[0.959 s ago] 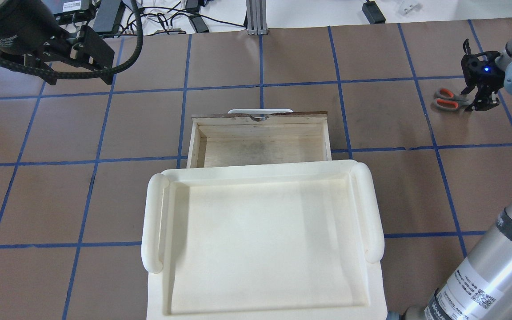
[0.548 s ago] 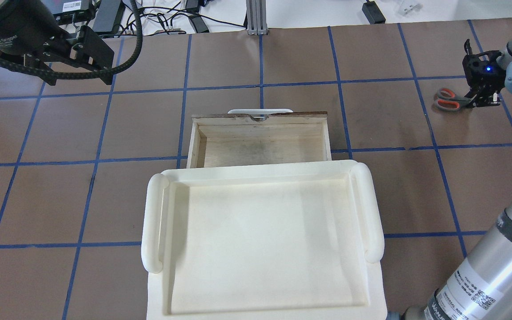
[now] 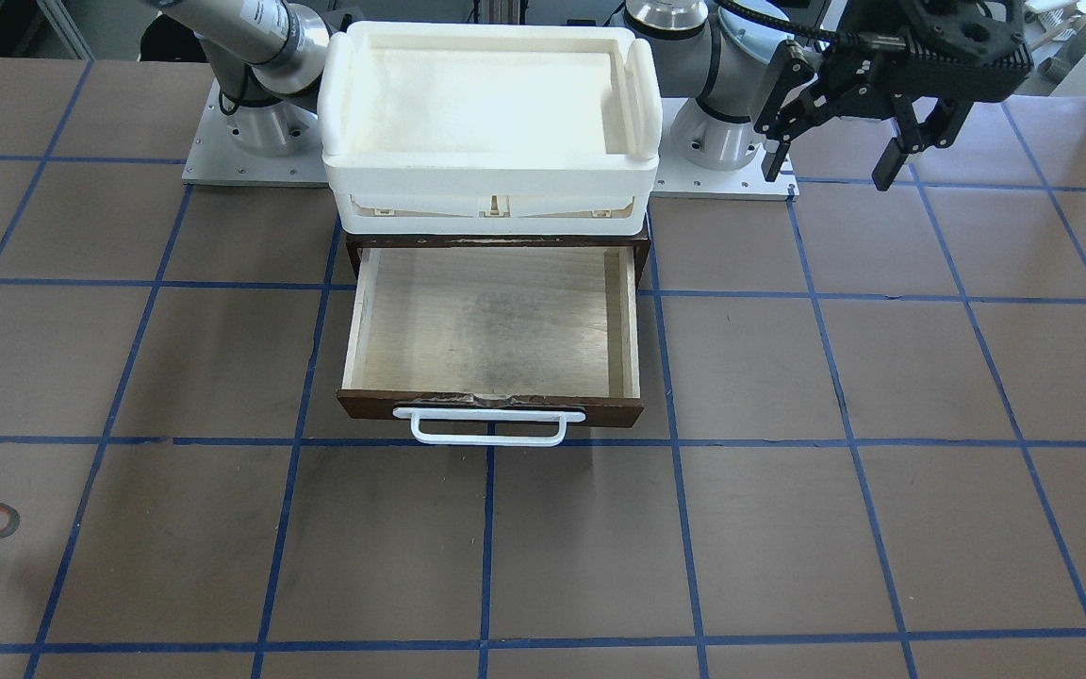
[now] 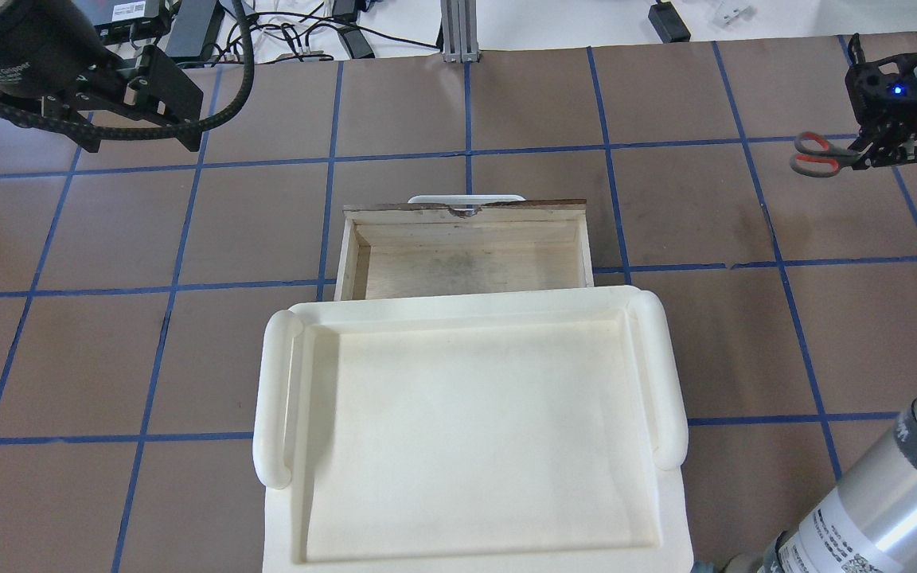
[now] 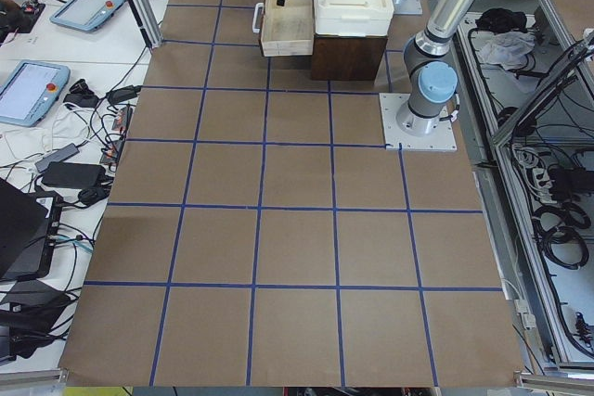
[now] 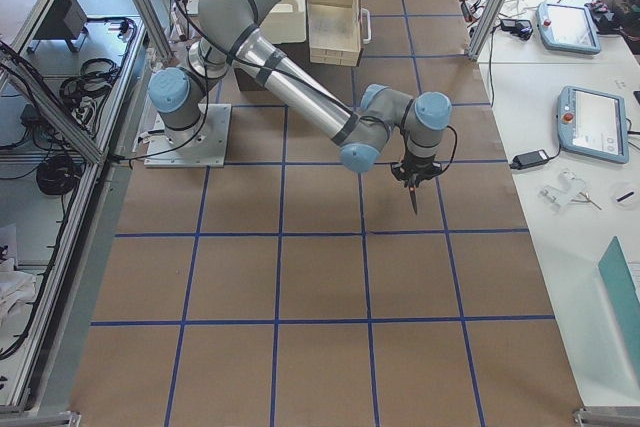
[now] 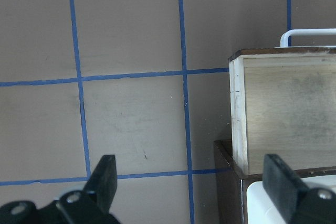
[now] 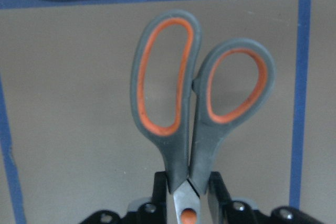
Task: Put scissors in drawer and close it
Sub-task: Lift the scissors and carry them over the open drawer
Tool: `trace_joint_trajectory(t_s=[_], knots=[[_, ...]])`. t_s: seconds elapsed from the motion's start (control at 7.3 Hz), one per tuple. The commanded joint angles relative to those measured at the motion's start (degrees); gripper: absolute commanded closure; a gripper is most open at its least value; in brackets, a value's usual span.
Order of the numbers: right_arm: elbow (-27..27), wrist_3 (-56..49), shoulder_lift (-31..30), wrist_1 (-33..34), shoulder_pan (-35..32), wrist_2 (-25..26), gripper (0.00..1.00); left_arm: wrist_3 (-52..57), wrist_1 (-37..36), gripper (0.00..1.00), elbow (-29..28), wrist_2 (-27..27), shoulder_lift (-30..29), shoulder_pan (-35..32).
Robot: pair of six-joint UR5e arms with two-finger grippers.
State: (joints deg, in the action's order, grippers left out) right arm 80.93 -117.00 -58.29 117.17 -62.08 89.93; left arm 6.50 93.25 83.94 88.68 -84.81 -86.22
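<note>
Gripping the scissors [image 8: 181, 145] near the pivot, the right gripper [image 4: 879, 150] is closed on them, well right of the open drawer [image 3: 600, 411]. Risk: the narrow hold may let them swivel or slip in transit. Left gripper [image 3: 828, 160] is spread and empty.

Brown table [image 4: 108, 239], blue tape grid, dark cabinet [image 5: 348, 57] with open drawer [image 4: 466, 270]

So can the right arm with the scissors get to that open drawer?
Probably yes. The drawer is pulled out, its empty inside clear of the white tray, nothing stands between it and the right gripper holding the scissors, and the left gripper hangs well aside.
</note>
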Motion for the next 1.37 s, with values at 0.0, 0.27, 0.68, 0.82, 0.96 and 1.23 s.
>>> trace_joint_trajectory(t_s=[0.0, 0.27, 0.68, 0.82, 0.96, 1.23], knots=[[0.0, 0.2, -9.0, -9.2, -5.5, 2.1, 1.00, 0.0, 0.0, 0.00, 0.0, 0.1, 0.0, 0.0], [0.2, 3.7, -15.3, -16.7, -11.4, 1.2, 1.00, -0.1, 0.0, 0.00, -0.1, 0.2, -0.3, -0.2], [0.2, 13.6, -18.1, -20.7, -27.3, 2.7, 1.00, -0.8, -0.3, 0.00, -0.3, 1.8, -1.8, -0.1], [0.4, 18.9, -18.6, -20.8, -31.9, 2.6, 1.00, -1.1, -0.6, 0.00, -0.3, 1.3, -1.8, 0.0], [0.5, 25.2, -18.6, -20.8, -36.2, 2.5, 1.00, -1.3, -0.8, 0.00, -0.4, 1.0, -1.6, 0.4], [0.8, 32.8, -18.4, -20.8, -41.7, 2.4, 1.00, 0.1, -1.6, 0.00, 0.2, 1.4, -0.9, 0.3]])
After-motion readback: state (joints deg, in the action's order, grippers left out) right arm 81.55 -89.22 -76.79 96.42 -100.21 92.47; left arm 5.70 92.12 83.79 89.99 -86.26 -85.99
